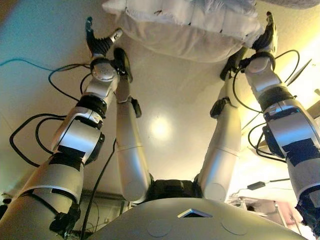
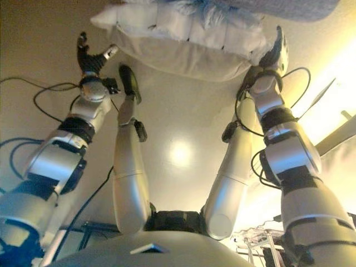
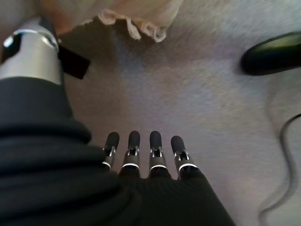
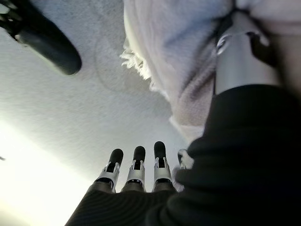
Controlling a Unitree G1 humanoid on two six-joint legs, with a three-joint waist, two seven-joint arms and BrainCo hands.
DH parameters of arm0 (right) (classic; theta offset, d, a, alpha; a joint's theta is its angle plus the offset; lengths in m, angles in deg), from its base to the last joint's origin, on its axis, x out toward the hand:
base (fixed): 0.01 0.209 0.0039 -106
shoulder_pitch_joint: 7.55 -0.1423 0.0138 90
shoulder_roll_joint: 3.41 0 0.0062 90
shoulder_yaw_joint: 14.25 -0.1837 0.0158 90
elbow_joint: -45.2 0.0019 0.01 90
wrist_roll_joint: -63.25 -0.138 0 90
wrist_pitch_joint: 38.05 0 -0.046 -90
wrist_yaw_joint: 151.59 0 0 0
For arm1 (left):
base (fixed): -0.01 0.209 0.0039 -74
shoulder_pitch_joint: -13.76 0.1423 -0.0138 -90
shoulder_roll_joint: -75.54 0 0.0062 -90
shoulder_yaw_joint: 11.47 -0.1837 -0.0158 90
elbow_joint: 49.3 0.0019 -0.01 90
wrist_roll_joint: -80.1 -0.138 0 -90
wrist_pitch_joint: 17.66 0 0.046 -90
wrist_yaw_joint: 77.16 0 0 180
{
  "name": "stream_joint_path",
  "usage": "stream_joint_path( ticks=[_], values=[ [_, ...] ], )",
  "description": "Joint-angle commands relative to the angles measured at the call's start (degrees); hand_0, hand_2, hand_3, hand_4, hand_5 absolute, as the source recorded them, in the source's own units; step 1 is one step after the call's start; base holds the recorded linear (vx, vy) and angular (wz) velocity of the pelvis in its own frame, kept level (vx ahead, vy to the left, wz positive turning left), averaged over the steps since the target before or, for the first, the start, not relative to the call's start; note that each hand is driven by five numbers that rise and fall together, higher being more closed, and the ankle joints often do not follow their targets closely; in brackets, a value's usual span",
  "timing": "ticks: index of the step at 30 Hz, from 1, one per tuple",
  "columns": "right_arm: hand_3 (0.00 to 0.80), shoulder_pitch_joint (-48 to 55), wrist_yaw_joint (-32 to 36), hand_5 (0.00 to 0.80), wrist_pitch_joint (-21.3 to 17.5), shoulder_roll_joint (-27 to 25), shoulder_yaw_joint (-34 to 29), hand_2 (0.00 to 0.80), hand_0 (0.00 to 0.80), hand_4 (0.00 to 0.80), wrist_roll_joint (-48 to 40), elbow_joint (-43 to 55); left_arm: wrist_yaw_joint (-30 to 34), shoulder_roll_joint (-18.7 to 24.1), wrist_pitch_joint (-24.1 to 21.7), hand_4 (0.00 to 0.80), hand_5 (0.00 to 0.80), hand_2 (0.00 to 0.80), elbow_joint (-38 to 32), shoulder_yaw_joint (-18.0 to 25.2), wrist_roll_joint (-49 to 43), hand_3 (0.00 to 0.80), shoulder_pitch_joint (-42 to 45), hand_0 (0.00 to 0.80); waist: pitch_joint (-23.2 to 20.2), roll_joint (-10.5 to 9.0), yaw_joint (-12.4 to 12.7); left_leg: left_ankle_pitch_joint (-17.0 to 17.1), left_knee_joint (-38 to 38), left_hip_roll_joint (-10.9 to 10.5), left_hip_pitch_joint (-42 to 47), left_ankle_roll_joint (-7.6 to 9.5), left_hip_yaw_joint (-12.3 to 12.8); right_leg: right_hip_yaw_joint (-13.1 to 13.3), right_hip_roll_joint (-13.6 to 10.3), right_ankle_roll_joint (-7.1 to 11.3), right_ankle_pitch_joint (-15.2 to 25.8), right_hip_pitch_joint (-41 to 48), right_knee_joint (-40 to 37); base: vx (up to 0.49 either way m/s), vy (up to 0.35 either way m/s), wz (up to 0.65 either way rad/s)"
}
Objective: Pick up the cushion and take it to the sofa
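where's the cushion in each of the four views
Left eye view: cushion along the top edge, on the floor between the two hands.
Right eye view: same cushion at the top, centre.
Left wrist view: only its fringed edge at the top.
Right wrist view: cushion fills the upper middle, beside the right hand.
Shared landmark: the pale floor under the cushion.

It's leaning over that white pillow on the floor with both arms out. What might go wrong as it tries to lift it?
The left robot hand hangs beside the white fringed cushion, apart from it, fingers straight. The right robot hand sits against the cushion's other end, also open. Squeezed from one side only, the soft cushion may slide away or sag and slip free. The fringe might snag the fingers.
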Motion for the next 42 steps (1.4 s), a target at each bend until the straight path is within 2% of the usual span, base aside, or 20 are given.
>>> stream_joint_path(
  ticks=[1, 2, 5, 8, 9, 10, 11, 12, 15, 16, 17, 18, 24, 28, 31, 32, 33, 35, 38, 42],
  values=[
    [0.0, -3.7, 4.8, 0.0, -4.5, -1.8, 4.5, 0.0, 0.0, 0.0, -1.2, 6.3, -0.8, 2.1, -3.0, 0.0, 0.0, 0.0, -6.0, 0.1, -3.9, 0.0, -2.3, 0.0, 0.1, 0.3, 1.6, 2.8, -3.2, -1.3, -4.8, 4.07, -0.6, 4.4, -0.9, 1.39, -5.3, -3.2, 4.5, -0.001, 0.038, 0.11],
    [0.0, -4.5, 5.5, 0.0, -4.7, -1.8, 5.4, 0.0, 0.0, 0.0, -1.5, 7.6, 0.3, 2.3, -3.2, 0.0, 0.0, 0.0, -7.0, -0.6, -3.5, 0.0, -3.1, 0.0, 0.1, 0.28, 1.7, 2.9, -3.3, -1.4, -5.1, 4.06, -0.8, 4.4, -0.8, 1.43, -5.3, -3.4, 4.5, -0.007, 0.023, 0.09],
    [0.0, -8.3, 8.8, 0.0, -6.6, -1.2, 7.8, 0.0, 0.0, 0.0, -2.9, 12.6, 14.5, 2.4, -4.5, 0.0, 0.0, 0.0, -10.5, -3.8, -1.1, 0.0, -7.3, 0.0, 0.1, 0.23, 1.8, 3.5, -4.4, -1.2, -5.8, 4.13, -1.1, 4.2, -0.9, 1.6, -5.1, -3.8, 3.7, -0.015, -0.006, 0.07],
    [0.0, -9.5, 13.8, 0.0, -4.9, -1.7, 9.4, 0.0, 0.0, 0.0, -5.6, 20.3, 26.8, 1.8, -2.0, 0.0, 0.0, 0.0, -16.1, -8.8, 1.5, 0.0, -9.0, 0.0, 0.1, 0.28, 1.8, 4.1, -6.1, -1.0, -5.2, 4.19, -0.9, 3.8, -0.8, 1.6, -4.3, -3.4, 2.4, -0.008, -0.019, 0.02],
    [0.0, -9.5, 16.3, 0.0, -4.2, -1.7, 10.0, 0.0, 0.0, 0.0, -6.7, 22.8, 31.0, 1.2, -1.2, 0.345, 0.345, 0.345, -18.1, -9.9, 2.4, 0.345, -8.7, 0.345, 0.1, 0.31, 1.7, 4.2, -7.0, -0.9, -4.5, 4.19, -0.7, 3.7, -0.7, 1.6, -4.1, -2.9, 1.7, 0.0, 0.0, 0.0],
    [0.0, -9.3, 18.1, 0.0, -3.3, -1.8, 10.4, 0.0, 0.0, 0.0, -7.6, 24.8, 33.3, 0.6, -0.6, 0.508, 0.508, 0.508, -19.6, -10.5, 2.9, 0.508, -8.3, 0.508, 0.1, 0.33, 1.7, 4.3, -7.4, -0.8, -3.9, 4.21, -0.5, 3.5, -0.7, 1.6, -3.9, -2.3, 1.3, 0.0, 0.0, 0.0],
    [0.0, -8.7, 20.2, 0.0, -3.1, -1.8, 10.7, 0.0, 0.0, 0.0, -8.7, 26.7, 32.5, 0.0, 5.0, 0.744, 0.744, 0.744, -21.2, -10.9, 2.5, 0.744, -7.7, 0.744, 0.1, 0.3, 1.6, 4.5, -8.0, -0.7, -2.9, 4.21, -0.2, 3.3, -0.8, 1.6, -3.8, -1.5, 0.9, 0.0, 0.0, 0.0],
    [0.0, -8.2, 22.3, 0.0, -3.6, -1.0, 10.7, 0.0, 0.0, 0.0, -9.6, 27.4, 36.8, -1.2, 5.7, 0.8, 0.8, 0.8, -20.6, -11.7, 3.4, 0.8, -7.5, 0.8, 0.1, 0.09, 1.2, 4.3, -7.9, -0.8, -1.8, 4.12, 0.0, 3.2, -0.6, 1.6, -3.8, -0.5, 0.9, 0.0, 0.0, 0.0],
    [0.0, -4.8, 25.0, 0.0, -4.6, 0.7, 11.4, 0.0, 0.0, 0.0, -12.0, 30.9, 46.4, -2.6, 2.8, 0.8, 0.8, 0.8, -20.5, -13.0, 11.0, 0.8, -3.2, 0.8, 0.1, 0.1, 0.9, 4.4, -8.6, -0.5, 1.4, 3.56, 0.4, 2.8, -0.8, 1.6, -3.2, 2.3, 0.0, -0.028, -0.05, -0.04],
    [0.216, -2.7, 24.8, 0.216, -4.7, 0.6, 11.2, 0.216, 0.216, 0.216, -12.4, 33.3, 47.3, -2.7, 1.0, 0.8, 0.8, 0.8, -21.5, -13.2, 11.1, 0.8, -0.4, 0.8, 0.1, 0.27, 0.9, 4.5, -8.8, -0.4, 2.5, 3.41, 0.6, 2.8, -1.0, 1.6, -3.0, 3.1, 0.0, -0.02, -0.065, -0.09],
    [0.618, -0.8, 24.6, 0.618, -5.3, 0.5, 10.8, 0.618, 0.618, 0.618, -12.8, 35.1, 47.7, -2.7, -1.0, 0.8, 0.8, 0.8, -22.5, -13.4, 11.3, 0.8, 1.9, 0.8, 0.1, 0.44, 0.9, 4.6, -8.9, -0.4, 3.5, 3.35, 0.8, 2.9, -1.1, 1.6, -3.0, 3.8, 0.0, -0.02, -0.048, -0.09],
    [0.8, 2.1, 24.0, 0.8, -5.8, 0.5, 10.1, 0.8, 0.8, 0.8, -12.6, 37.7, 47.9, -2.6, -3.5, 0.8, 0.8, 0.8, -24.2, -13.6, 11.9, 0.8, 5.2, 0.8, 0.1, 0.63, 0.8, 4.6, -8.9, -0.3, 4.8, 3.19, 1.1, 3.2, -1.1, 1.6, -3.0, 4.8, 0.3, -0.022, -0.032, -0.09],
    [0.8, 18.1, 16.0, 0.8, -10.6, 2.8, 4.8, 0.8, 0.8, 0.8, -6.1, 44.9, 42.9, -5.4, -11.9, 0.8, 0.8, 0.8, -31.4, -10.9, 11.6, 0.8, 21.0, 0.8, 0.1, 1.58, -0.1, 4.1, -9.5, -0.4, 14.7, 3.27, 2.4, 4.5, -0.5, 1.46, -4.7, 12.8, 2.4, -0.001, -0.03, -0.01],
    [0.8, 29.0, 12.2, 0.8, -15.0, 5.1, -0.3, 0.8, 0.8, 0.8, -2.0, 48.6, 41.4, -5.4, -15.9, 0.8, 0.8, 0.8, -36.0, -6.0, 13.1, 0.8, 31.1, 0.8, 0.1, 1.29, 0.0, 3.9, -11.7, 1.6, 24.7, 2.73, 3.4, 3.2, 0.4, 0.9, -8.2, 21.6, 5.0, 0.001, -0.131, -0.05],
    [0.8, 35.1, 15.4, 0.8, -17.3, 5.0, -4.6, 0.8, 0.8, 0.8, -2.1, 50.8, 45.4, -3.8, -16.6, 0.8, 0.8, 0.8, -39.6, -0.7, 16.5, 0.8, 38.3, 0.8, 0.1, 0.78, 0.4, 3.6, -13.4, 3.7, 34.4, 1.89, 4.1, 1.3, 0.1, 0.84, -9.2, 29.8, 5.0, 0.109, -0.077, -0.16],
    [0.8, 36.8, 18.7, 0.8, -20.2, 2.3, -7.3, 0.8, 0.8, 0.8, -4.4, 52.3, 46.5, -2.6, -15.4, 0.8, 0.8, 0.8, -41.8, 1.3, 17.7, 0.8, 40.1, 0.8, 0.1, 0.3, 0.6, 3.2, -13.7, 3.9, 37.7, 1.55, 3.7, 1.1, 0.1, 1.05, -9.8, 33.0, 4.6, 0.087, -0.059, -0.3],
    [0.8, 39.2, 21.8, 0.8, -18.5, 1.0, -9.6, 0.8, 0.8, 0.8, -7.8, 54.2, 47.1, -1.9, -14.5, 0.8, 0.8, 0.8, -43.9, 3.0, 18.5, 0.8, 41.8, 0.8, 0.0, -0.02, 0.7, 2.9, -14.0, 3.7, 39.7, 1.63, 2.9, 1.0, 0.2, 1.11, -9.8, 35.2, 3.8, 0.153, -0.047, -0.28],
    [0.8, 51.9, 28.1, 0.8, -24.4, 0.7, -15.9, 0.8, 0.8, 0.8, -7.6, 60.3, 49.3, -1.2, -14.5, 0.8, 0.8, 0.8, -49.6, 8.3, 19.7, 0.8, 50.6, 0.8, -3.8, -1.25, 0.5, 2.1, -15.9, 3.3, 44.8, 2.58, 1.5, 1.8, 0.6, 1.39, -9.4, 40.5, 0.2, 0.186, 0.024, -0.29],
    [0.8, 58.4, 30.0, 0.8, -26.6, 2.0, -18.8, 0.8, 0.8, 0.8, -7.1, 65.1, 49.6, -1.0, -15.2, 0.8, 0.8, 0.8, -51.8, 10.5, 20.5, 0.8, 54.3, 0.8, -7.0, -1.93, -0.8, 1.1, -16.6, 4.2, 49.7, 2.96, 3.4, 1.4, -0.1, 1.49, -9.5, 46.0, -1.7, 0.153, 0.029, -0.23],
    [0.8, 63.6, 30.5, 0.8, -26.0, 3.4, -20.3, 0.8, 0.8, 0.8, -7.3, 71.0, 47.8, -1.7, -14.5, 0.8, 0.8, 0.8, -55.2, 11.6, 19.3, 0.8, 58.1, 0.8, -12.8, -2.25, -1.2, -0.6, -17.7, 4.3, 57.7, 3.39, 4.8, 0.2, -1.2, 1.6, -9.9, 55.6, -4.8, 0.272, 0.006, -0.06]
  ],
)
